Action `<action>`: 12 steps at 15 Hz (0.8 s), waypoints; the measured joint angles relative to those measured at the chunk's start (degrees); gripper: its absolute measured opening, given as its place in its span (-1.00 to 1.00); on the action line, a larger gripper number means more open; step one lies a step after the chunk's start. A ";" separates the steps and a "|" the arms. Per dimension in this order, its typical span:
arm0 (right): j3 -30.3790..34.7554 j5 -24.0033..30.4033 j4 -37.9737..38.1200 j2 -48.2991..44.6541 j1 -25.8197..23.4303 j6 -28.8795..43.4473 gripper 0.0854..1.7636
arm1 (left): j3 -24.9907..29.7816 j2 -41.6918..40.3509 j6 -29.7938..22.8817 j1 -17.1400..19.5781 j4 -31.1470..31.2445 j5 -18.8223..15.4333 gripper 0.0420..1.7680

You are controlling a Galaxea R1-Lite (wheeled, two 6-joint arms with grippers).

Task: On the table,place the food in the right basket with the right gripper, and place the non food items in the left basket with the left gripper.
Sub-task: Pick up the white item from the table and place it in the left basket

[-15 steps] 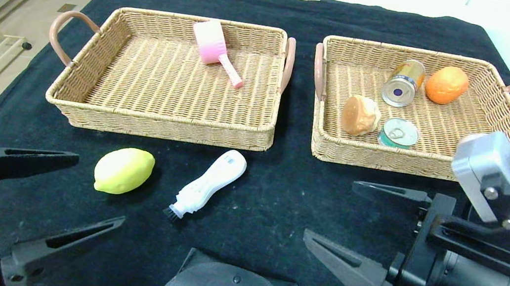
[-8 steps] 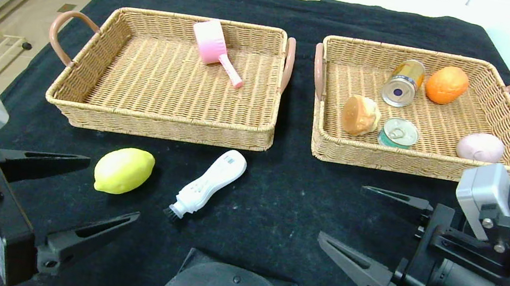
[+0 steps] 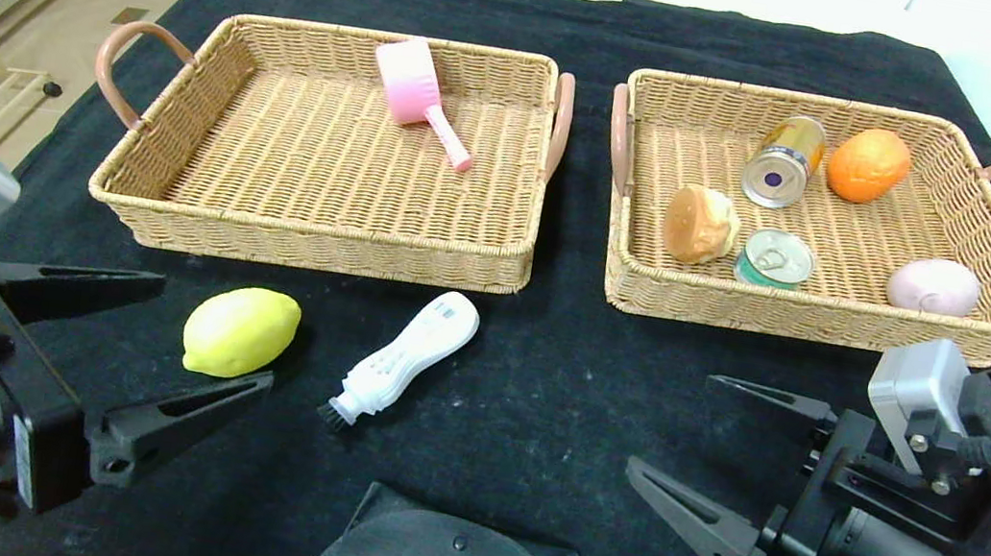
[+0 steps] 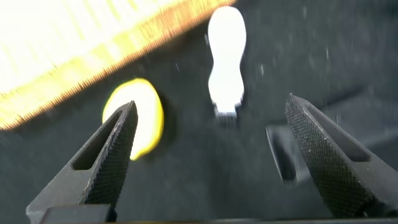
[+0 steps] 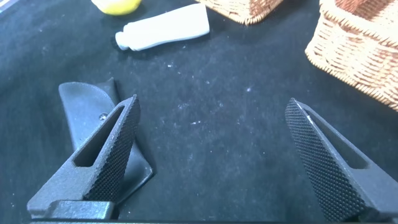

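Head view: I see the left gripper (image 3: pixel 115 329) low over the cloth (image 3: pixel 540 372) on my left, jaws spread wide, nothing between them. The lemon (image 3: pixel 241 331) sits just ahead of its fingertips, on the cloth just in front of the left basket (image 3: pixel 307 237), apart from its front wall. The brush (image 3: pixel 403 355) lies beside the lemon toward the centre, bristle end pointing away from that wall, white end near it but not touching. Open cloth runs between brush and lemon.

Left basket holds only the pink scoop (image 3: pixel 417 95), propped against its far wall; most of the floor is bare wicker. The right basket (image 3: pixel 744 303) stands beside it across a narrow strip of cloth, inner handles close but apart. It holds two cans (image 3: pixel 772 257), a bun (image 3: pixel 700 224), an orange (image 3: pixel 867 164) and a pale purple item (image 3: pixel 934 285).

The right gripper (image 3: pixel 726 466) hangs in front of the right basket, jaws spread, empty, clear of its front wall.

Left wrist view: lemon (image 4: pixel 140 121) and brush (image 4: pixel 225 59) both ahead of the spread fingers (image 4: pixel 112 155). Right wrist view: bare cloth between the fingers (image 5: pixel 109 155).
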 joint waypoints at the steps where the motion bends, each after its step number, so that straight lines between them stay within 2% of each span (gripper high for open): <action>1: 0.04 0.65 0.00 -0.06 -0.24 0.06 0.92 | -0.52 0.12 0.37 0.09 -0.17 0.50 0.94; 3: 0.12 1.77 0.00 -0.15 -1.07 0.11 0.93 | -4.10 1.00 0.41 0.18 2.95 2.32 0.94; 6: 0.15 1.72 0.00 -0.20 -1.68 0.20 0.93 | -11.30 4.24 -0.88 1.79 13.02 4.68 0.94; 9: 0.20 1.80 0.01 -0.52 -2.34 0.17 0.93 | -17.31 9.73 -5.56 2.34 18.96 6.60 0.94; 12: 0.30 1.88 0.06 -1.16 -2.60 0.33 0.93 | -22.78 15.82 -8.13 0.79 23.75 7.28 0.94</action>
